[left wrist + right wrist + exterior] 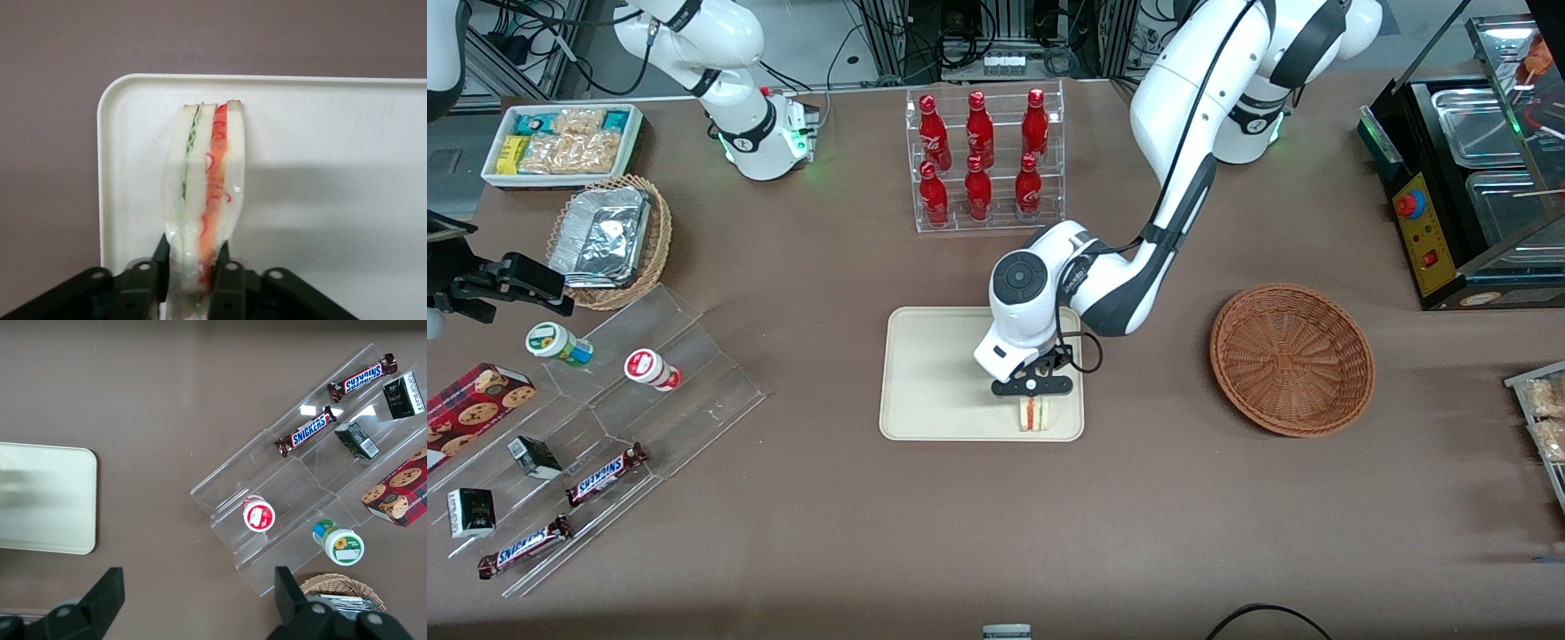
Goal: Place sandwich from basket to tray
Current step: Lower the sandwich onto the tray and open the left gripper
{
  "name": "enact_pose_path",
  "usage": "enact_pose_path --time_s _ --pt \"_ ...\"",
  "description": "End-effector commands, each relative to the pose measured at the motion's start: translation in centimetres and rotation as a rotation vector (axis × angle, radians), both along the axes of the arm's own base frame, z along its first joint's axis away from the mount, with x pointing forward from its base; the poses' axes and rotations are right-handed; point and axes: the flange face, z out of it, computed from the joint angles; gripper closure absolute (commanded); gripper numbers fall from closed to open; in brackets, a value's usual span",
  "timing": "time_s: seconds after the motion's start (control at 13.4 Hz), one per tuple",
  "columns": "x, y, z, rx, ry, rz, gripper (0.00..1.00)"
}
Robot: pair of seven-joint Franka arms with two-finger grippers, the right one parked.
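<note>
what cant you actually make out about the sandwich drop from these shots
- Whether the sandwich rests on the tray or hangs just above it: neither the wrist nor the front view shows its underside.
- Front view: the gripper, shut on the sandwich, covers its top.
- Wrist view: the picture's edge cuts off the sandwich's gripped end.
- The basket looks empty.

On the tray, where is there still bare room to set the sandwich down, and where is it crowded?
The end effector, shut on the sandwich, is at the tray's corner nearest the front camera, toward the basket. The rest of the tray, toward the parked arm's end and the bottle rack, is bare. Only that corner is crowded.
</note>
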Motion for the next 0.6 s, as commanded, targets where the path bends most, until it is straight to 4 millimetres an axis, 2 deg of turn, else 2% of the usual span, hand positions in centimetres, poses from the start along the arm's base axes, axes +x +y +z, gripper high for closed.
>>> enact_pose_path --time_s 0.0,0.07,0.15,0.3,0.52 --pt "0.5 -0.4 0.4 0.004 -0.023 -0.01 0.0" --pt "0.7 -0.3 1.0 0.003 -0.029 -0.006 0.0" --pt "1.1 -0.1 2.8 -0.01 -0.045 -0.001 0.0" --pt "1.6 0.6 6.7 -0.027 -0.064 0.017 0.0" --pt "1.3 1.4 13.7 -0.046 -0.1 0.068 0.0"
